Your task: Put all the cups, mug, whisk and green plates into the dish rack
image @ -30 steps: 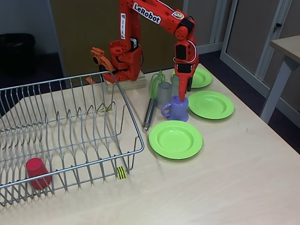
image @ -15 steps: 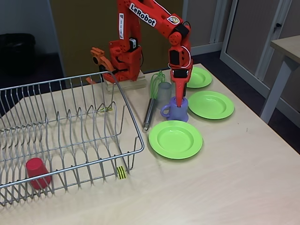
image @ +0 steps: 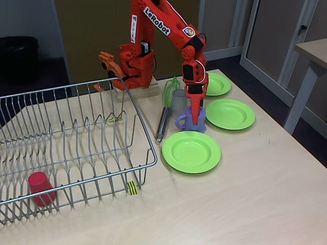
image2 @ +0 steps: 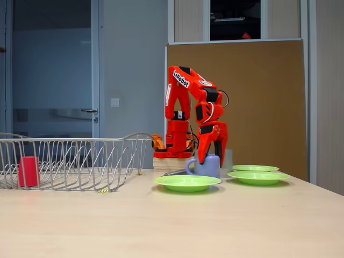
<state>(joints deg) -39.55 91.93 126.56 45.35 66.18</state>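
Pincer (image: 195, 115) down at mug (image: 192, 121), frame centre, one finger on either side, both outside; grip unclear. Red cup (image: 40, 188) in rack (image: 76, 138), lower left.

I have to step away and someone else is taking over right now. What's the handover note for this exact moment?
Gripper: pointing down at the purple mug, fingers at its rim; whether it grips cannot be told.
Done: the red cup is in the dish rack.
Left: the mug, a grey tumbler behind it, the whisk lying between rack and mug, and three green plates: near, right, far. All stand on the table. A second tumbler cannot be made out behind the arm.
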